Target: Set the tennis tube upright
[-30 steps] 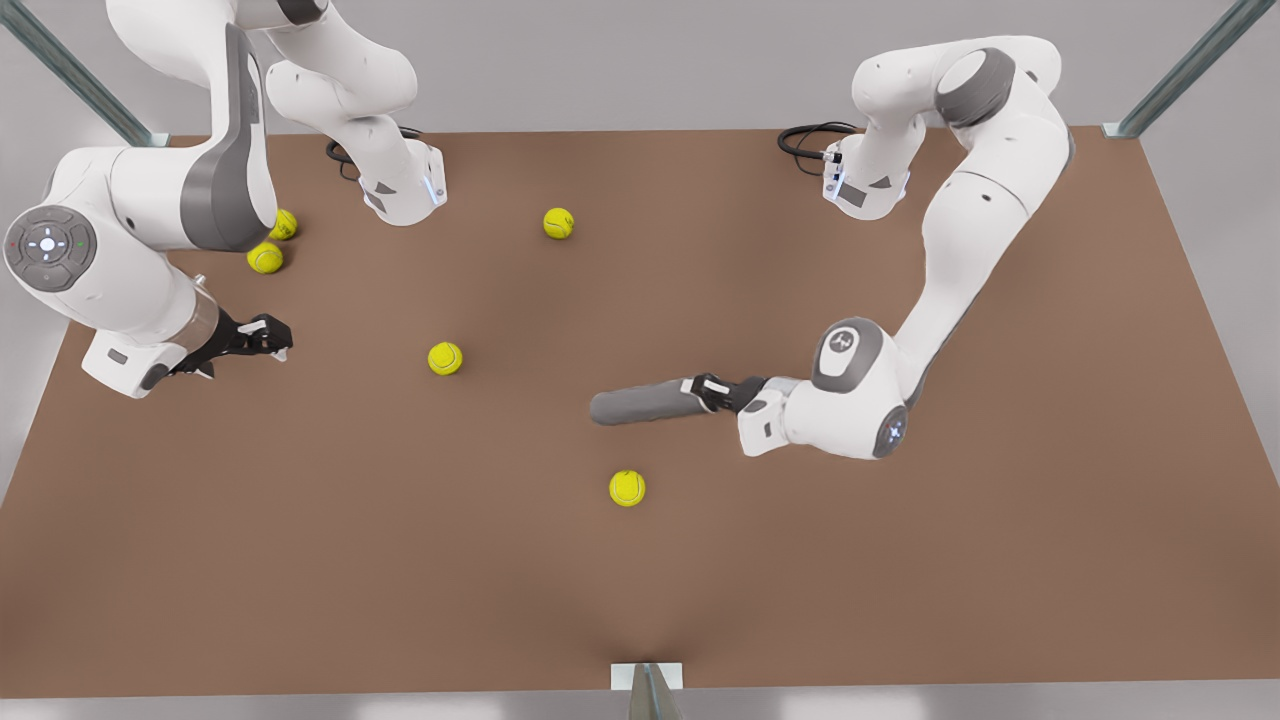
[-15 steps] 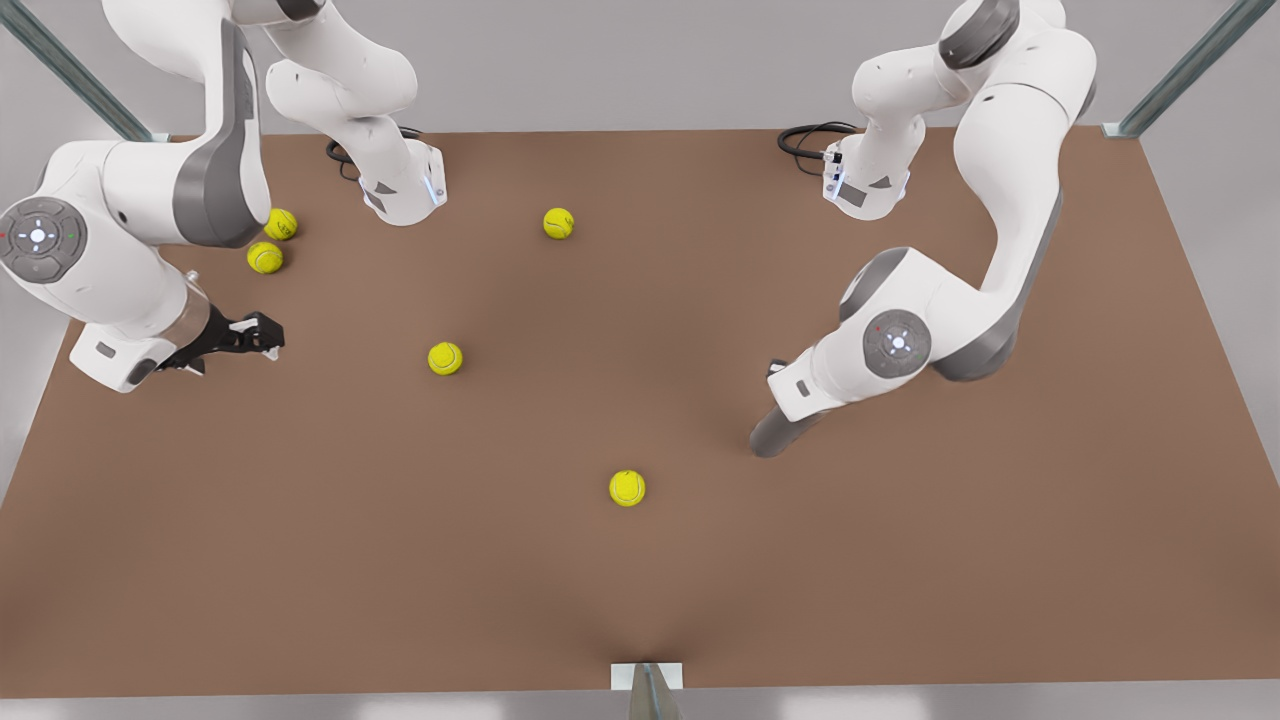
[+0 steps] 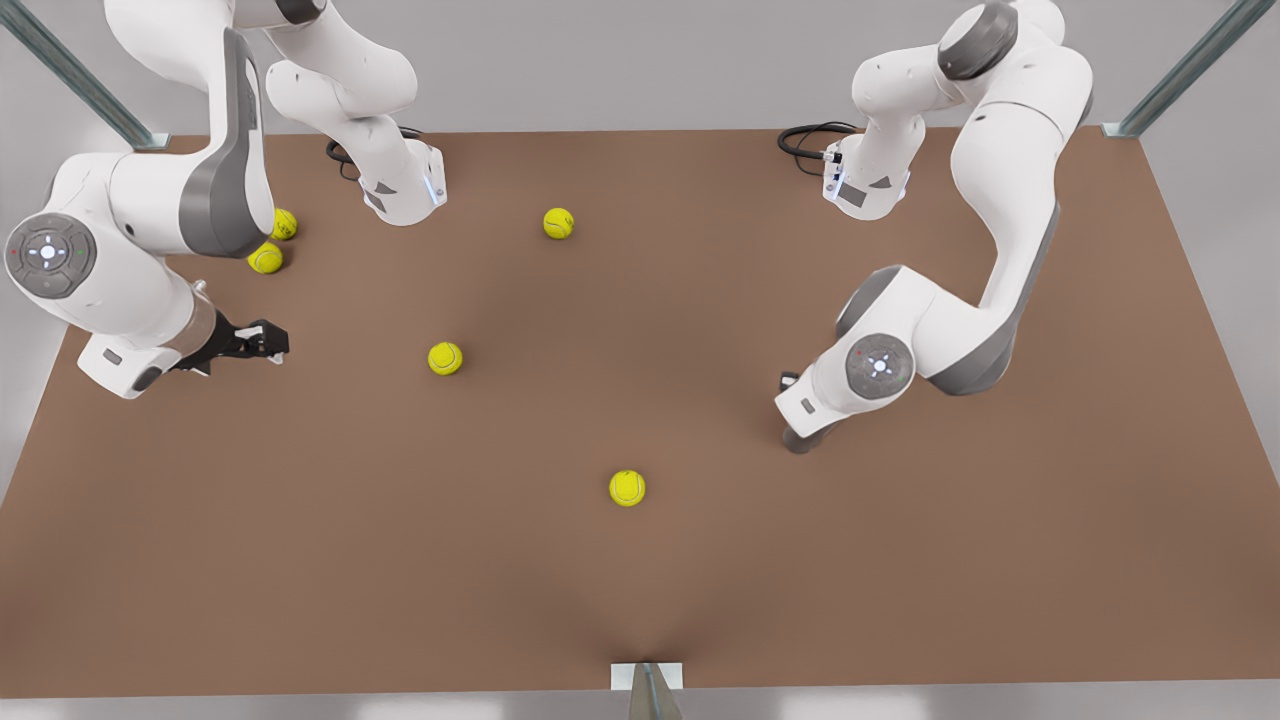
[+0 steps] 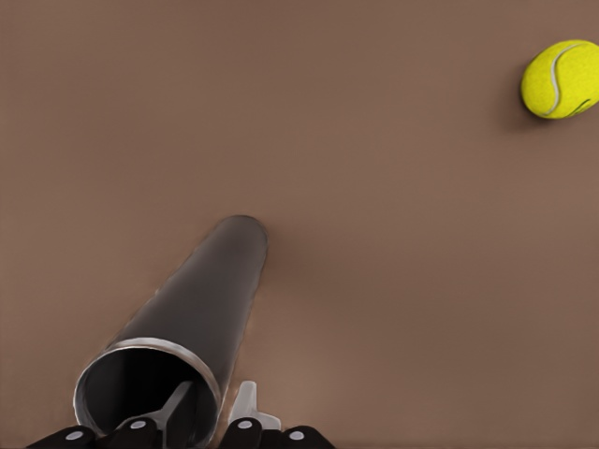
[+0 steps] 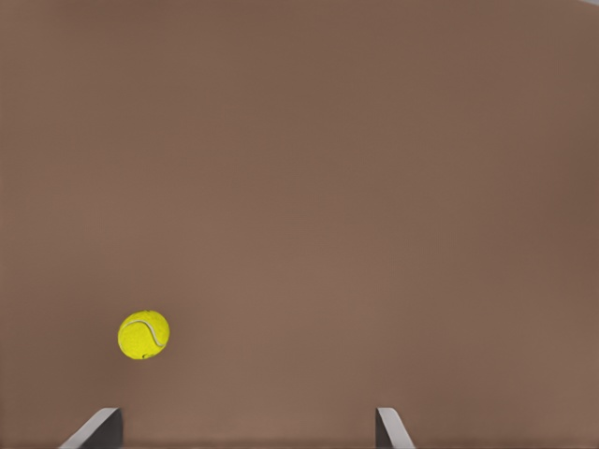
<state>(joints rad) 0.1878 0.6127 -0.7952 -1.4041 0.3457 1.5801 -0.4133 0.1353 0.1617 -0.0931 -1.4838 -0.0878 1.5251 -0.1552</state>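
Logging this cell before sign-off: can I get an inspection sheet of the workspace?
Surface: brown table, flat, unmarked.
Job's things: grey metallic tennis tube with a silver rim, standing steeply, far end down at the table; exact tilt unclear.
Clutter: five yellow tennis balls, at.
Grippers: left gripper shut on the tube's rim, one finger inside; right gripper open, waiting at the front view's left.
Cables: black cables by the arm bases.
Surroundings: grey walls, metal struts.
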